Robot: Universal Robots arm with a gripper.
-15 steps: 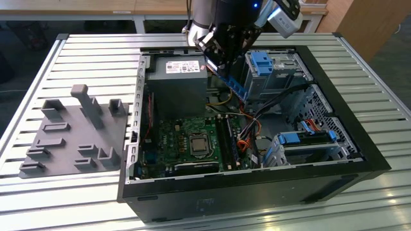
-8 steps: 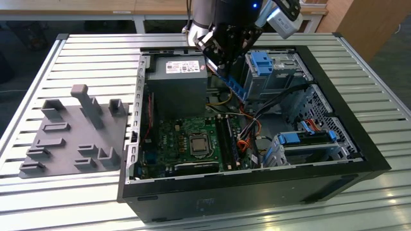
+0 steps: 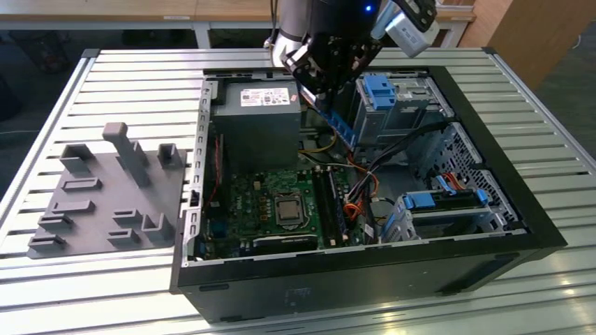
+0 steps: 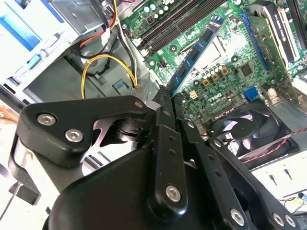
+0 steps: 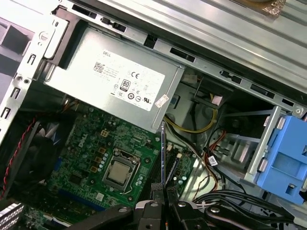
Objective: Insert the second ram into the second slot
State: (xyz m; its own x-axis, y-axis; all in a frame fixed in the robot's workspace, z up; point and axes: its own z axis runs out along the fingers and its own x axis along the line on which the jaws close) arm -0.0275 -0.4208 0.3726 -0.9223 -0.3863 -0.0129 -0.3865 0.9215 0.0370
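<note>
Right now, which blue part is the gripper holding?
The thin second ram, clamped edge-on; the chunky drive-bay brackets sit fixed in the case.

Exterior view: high oblique over open black computer case (image 3: 354, 276). Both wrist views: close behind black gripper (image 4: 168, 98) (image 5: 163, 190), sharing green motherboard (image 4: 225, 60) (image 5: 91, 143) inside case.

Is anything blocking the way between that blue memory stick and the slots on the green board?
Nothing visible does. The gripper holds the second ram in the air above the memory slots; the yellow cables lie off to the side.

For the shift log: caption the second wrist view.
Jaws clamped on the blue memory stick, held above the green motherboard, not yet seated.
</note>
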